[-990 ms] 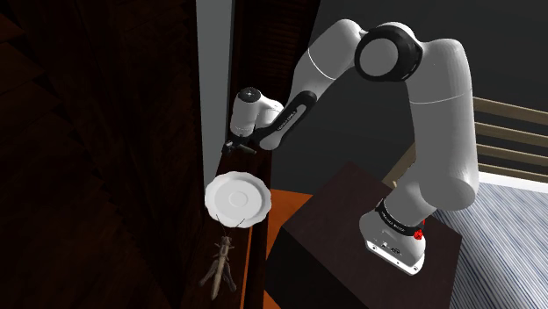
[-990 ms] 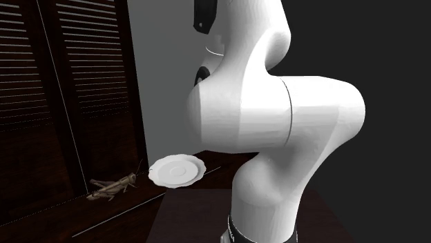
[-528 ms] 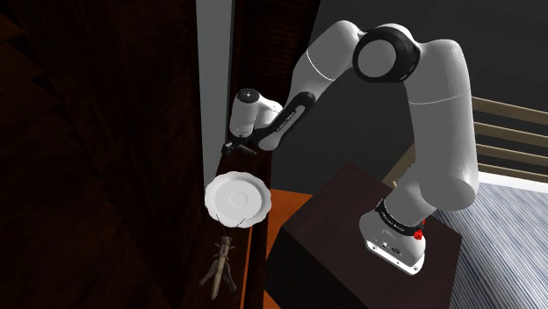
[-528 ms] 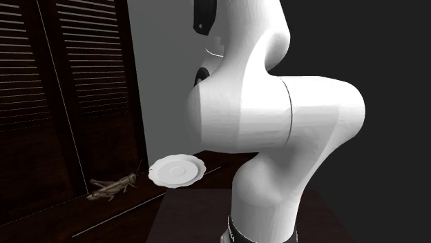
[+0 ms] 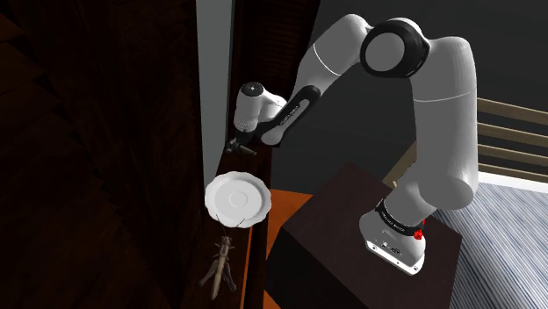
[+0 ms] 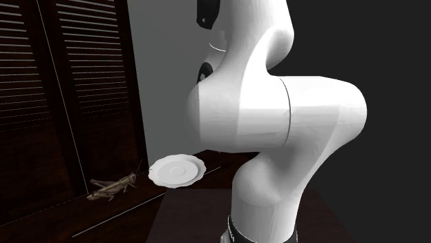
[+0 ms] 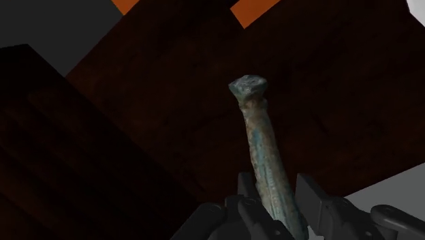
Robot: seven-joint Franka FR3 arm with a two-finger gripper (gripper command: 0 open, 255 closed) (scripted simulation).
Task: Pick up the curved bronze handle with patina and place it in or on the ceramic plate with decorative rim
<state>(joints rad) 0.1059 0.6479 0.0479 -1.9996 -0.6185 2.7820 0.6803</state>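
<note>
Above the dark wooden worktop point(image 6: 128, 221), the white arm point(image 5: 443, 105) holds the hand point(image 5: 239, 147) just above the white scalloped plate point(image 5: 237, 198) in the shoulder view, its fingers point(image 7: 310, 201) clamped on one end of the blue-green patinated handle point(image 7: 261, 140), which sticks out ahead of them. Centring the hand over the plate and lowering close before releasing looks wise, since the long handle could roll over the shallow rim. Louvred doors point(image 6: 41, 83) stand close behind and a brown grasshopper figure point(image 5: 219, 263) lies beside the plate, neither seeming to block the descent.
</note>
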